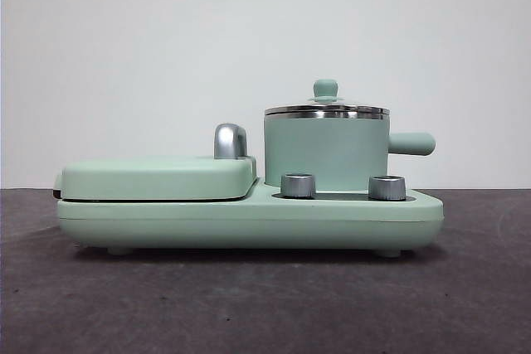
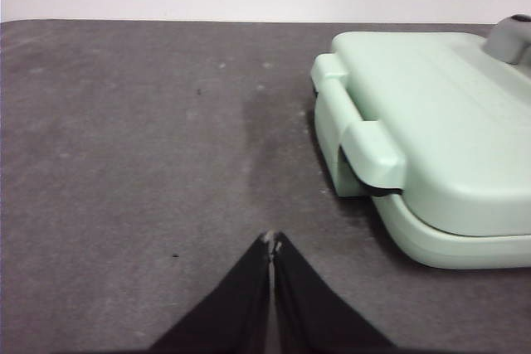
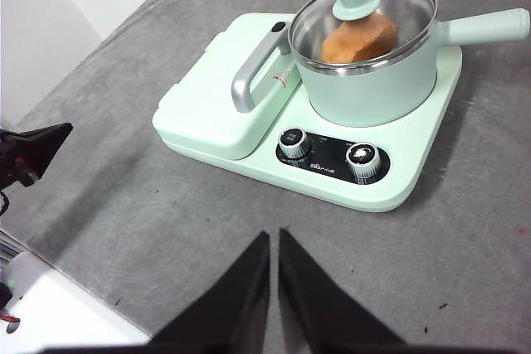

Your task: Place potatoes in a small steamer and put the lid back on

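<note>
The mint-green small steamer (image 1: pixel 326 153) stands on the right of the cooker base (image 1: pixel 249 221), its handle pointing right. The clear-glass lid (image 1: pixel 326 109) with a green knob sits on its rim. In the right wrist view the steamer (image 3: pixel 369 80) shows the lid (image 3: pixel 357 6) on it and the orange-brown potato (image 3: pixel 358 39) inside, seen through the glass. My right gripper (image 3: pixel 274 238) is shut and empty, back from the cooker above the table. My left gripper (image 2: pixel 272 240) is shut and empty, above the table beside the griddle end. Neither gripper shows in the front view.
The flat mint-green griddle cover (image 1: pixel 158 177) with its chrome handle (image 1: pixel 230 140) lies closed on the cooker's left; it also shows in the left wrist view (image 2: pixel 431 122). Two steel control knobs (image 1: pixel 298 185) face the front. A dark grey table (image 1: pixel 249 304) carries everything; another black arm part (image 3: pixel 29 155) shows at one side.
</note>
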